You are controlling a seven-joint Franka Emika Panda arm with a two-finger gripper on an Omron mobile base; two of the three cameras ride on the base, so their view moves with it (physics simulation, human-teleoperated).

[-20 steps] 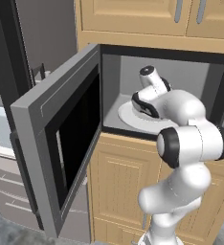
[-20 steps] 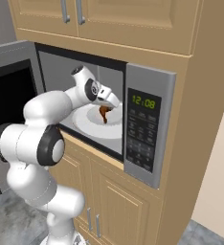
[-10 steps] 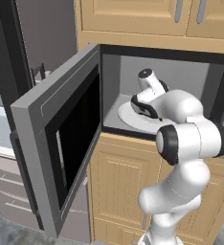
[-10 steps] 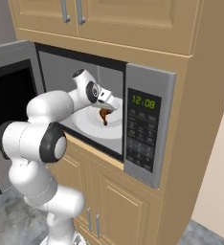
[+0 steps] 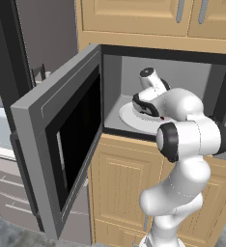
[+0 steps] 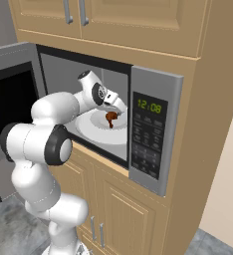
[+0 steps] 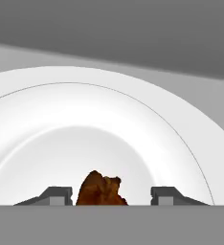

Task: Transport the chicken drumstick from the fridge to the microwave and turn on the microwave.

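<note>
1. The gripper (image 7: 109, 196) sits inside the microwave (image 6: 148, 134) cavity, over the white turntable plate (image 7: 109, 119); in the hand view its two dark fingertips (image 7: 56, 195) stand spread apart.
2. The chicken drumstick (image 7: 100, 190) lies between those tips, with a clear gap of white plate on the right side and a thin gap on the left, so the fingers do not pinch it.
3. In the right base view the chicken drumstick (image 6: 111, 118) shows as a small reddish-brown lump just below the gripper (image 6: 113, 107), over the plate (image 6: 96, 130); whether it rests on the plate or hangs just above it cannot be told.
4. In the left base view the hand (image 5: 146, 99) reaches down to the turntable plate (image 5: 129, 116) from the near right, and the arm's white body hides the drumstick.
5. The microwave door (image 5: 62, 144) stands swung wide open to the left, its dark window facing the near side.
6. The control panel (image 6: 147, 135) sits right of the cavity with a green clock display (image 6: 152, 105) at its top.
7. Wooden cabinets (image 6: 133, 22) frame the microwave above and below.
8. The dark fridge (image 5: 18, 53) stands at the far left, beyond the open door.
</note>
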